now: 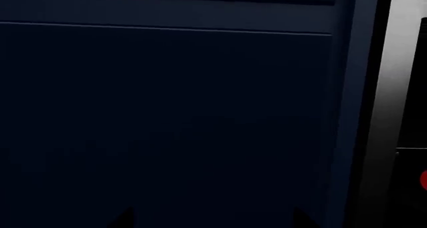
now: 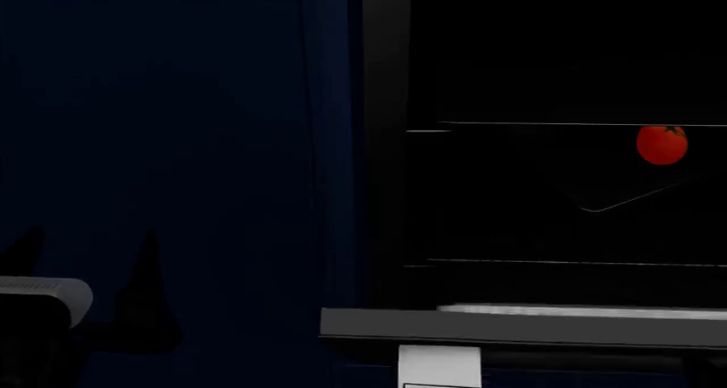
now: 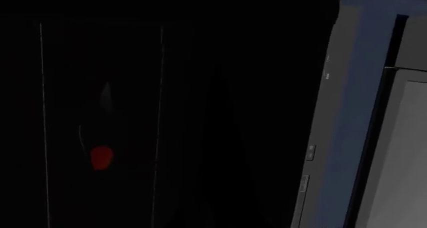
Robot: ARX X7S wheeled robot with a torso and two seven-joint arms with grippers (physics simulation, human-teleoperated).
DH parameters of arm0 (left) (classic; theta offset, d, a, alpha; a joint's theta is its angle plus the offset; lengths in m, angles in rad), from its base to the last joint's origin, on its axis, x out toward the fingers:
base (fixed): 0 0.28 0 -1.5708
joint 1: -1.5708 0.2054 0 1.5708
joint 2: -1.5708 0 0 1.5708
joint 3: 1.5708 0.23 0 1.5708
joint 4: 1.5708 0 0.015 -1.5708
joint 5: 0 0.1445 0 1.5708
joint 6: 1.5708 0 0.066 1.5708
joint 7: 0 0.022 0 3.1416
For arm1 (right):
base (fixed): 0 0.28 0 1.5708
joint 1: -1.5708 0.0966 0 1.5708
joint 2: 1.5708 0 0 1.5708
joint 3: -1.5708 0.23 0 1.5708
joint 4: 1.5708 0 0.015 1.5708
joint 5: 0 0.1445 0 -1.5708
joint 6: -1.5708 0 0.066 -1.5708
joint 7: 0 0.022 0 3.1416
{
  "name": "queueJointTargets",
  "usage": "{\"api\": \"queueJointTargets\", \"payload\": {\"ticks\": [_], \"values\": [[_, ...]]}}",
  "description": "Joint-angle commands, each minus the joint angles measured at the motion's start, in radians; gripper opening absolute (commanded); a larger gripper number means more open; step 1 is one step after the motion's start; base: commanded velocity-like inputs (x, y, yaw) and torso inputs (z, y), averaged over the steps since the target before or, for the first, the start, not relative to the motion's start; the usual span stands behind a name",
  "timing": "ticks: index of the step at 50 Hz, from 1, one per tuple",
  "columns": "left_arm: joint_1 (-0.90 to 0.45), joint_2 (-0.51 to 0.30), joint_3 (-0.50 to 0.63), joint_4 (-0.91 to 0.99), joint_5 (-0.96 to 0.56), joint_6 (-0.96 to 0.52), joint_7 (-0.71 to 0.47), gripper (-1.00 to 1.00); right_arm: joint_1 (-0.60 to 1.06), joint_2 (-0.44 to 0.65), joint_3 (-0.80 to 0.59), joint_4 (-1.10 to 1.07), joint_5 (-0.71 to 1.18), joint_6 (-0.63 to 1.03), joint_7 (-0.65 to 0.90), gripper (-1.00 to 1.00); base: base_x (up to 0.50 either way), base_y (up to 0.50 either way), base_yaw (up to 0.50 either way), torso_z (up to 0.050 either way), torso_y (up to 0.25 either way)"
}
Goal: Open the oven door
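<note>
Oven door (image 2: 523, 327) lowered, apparently open | left jaws (image 2: 85, 277) parted, empty, well left of it | right jaws' state unclear

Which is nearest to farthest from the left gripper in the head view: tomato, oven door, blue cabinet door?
1. blue cabinet door, directly behind the left gripper.
2. oven door, folded down, lower right.
3. tomato, far right, higher up.

Left gripper (image 2: 85, 269) — black tapered fingers (image 2: 148, 273) on a pale grey wrist block (image 2: 46, 296).
</note>
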Motion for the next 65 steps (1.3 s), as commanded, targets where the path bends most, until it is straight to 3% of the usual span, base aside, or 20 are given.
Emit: {"api": "queueJointTargets", "payload": {"ticks": [1,27,47,65], "values": [[-0.009,-0.002,0.013,0.015,0.001,-0.015,-0.009,1.0,-0.514,0.0,-0.081,-0.059,-0.001,-0.056,-0.041,-1.0,0.02,0.01,0.01,0.0,0.0],[-0.023,0.001,0.036,-0.001,0.003,-0.009,-0.008,1.0,-0.622,0.0,-0.201,-0.035,0.081,-0.034,0.169,-1.0,0.0,0.01,0.01,0.0,0.0],[-0.019,-0.001,0.043,-0.011,0.001,0.005,-0.009,1.0,-0.658,-0.003,-0.25,0.1,0.125,-0.172,0.217,-1.0,0.01,0.01,0.01,0.0,0.0],[-0.032,-0.004,0.057,-0.012,0.002,-0.002,-0.012,1.0,-0.677,-0.127,-0.282,0.301,0.161,-0.281,0.223,-1.0,0.01,0.01,0.01,0.0,0.0]]}}
